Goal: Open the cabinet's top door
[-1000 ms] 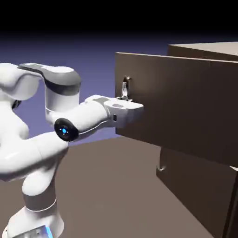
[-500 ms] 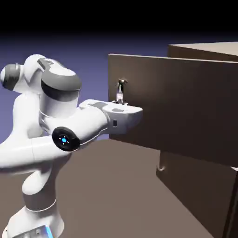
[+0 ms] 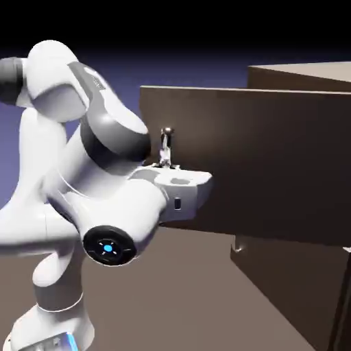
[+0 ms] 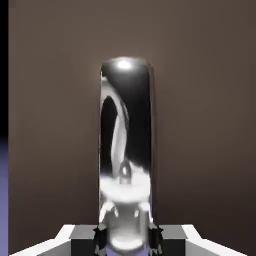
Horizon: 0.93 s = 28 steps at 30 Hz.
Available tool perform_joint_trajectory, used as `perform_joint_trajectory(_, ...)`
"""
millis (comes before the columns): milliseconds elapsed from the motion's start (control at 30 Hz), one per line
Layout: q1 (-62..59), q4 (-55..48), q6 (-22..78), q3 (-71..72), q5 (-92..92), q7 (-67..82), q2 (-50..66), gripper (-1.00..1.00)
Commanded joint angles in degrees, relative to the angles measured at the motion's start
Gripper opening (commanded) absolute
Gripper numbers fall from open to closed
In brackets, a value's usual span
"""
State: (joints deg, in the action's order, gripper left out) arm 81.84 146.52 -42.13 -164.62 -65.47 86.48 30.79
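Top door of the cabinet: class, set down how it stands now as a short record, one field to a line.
top door: swung open
handle: silvery upright loop near the door's free edge
gripper: fingers closed on the handle, one on each side
lower door: shut, its handle partly hidden behind the top door's bottom edge
cabinet: boxy, dark brown front, paler top

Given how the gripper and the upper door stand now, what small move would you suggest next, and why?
I'd probably ease the gripper a little farther back from the cabinet, since its fingers close on the handle and the door already stands open.
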Motion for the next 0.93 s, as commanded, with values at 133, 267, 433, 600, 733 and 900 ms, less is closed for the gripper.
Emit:
perform_joint_trajectory(133, 0.3, -9.1, 1.8, -0.2, 7.4, 4.1, -10.4, -1.0)
perform_joint_trajectory(267, 0.8, -17.3, 3.6, 0.0, 12.6, 6.3, -18.6, -1.0)
perform_joint_trajectory(433, 3.7, -27.6, 6.2, -1.4, 17.9, 7.7, -28.2, -1.0)
perform_joint_trajectory(600, 5.4, -38.0, 9.5, -1.4, 21.8, 8.2, -36.7, -1.0)
perform_joint_trajectory(733, 7.0, -46.3, 12.5, -1.4, 24.2, 8.1, -43.1, -1.0)
perform_joint_trajectory(900, 8.5, -55.4, 15.9, -1.2, 26.0, 7.3, -49.7, -1.0)
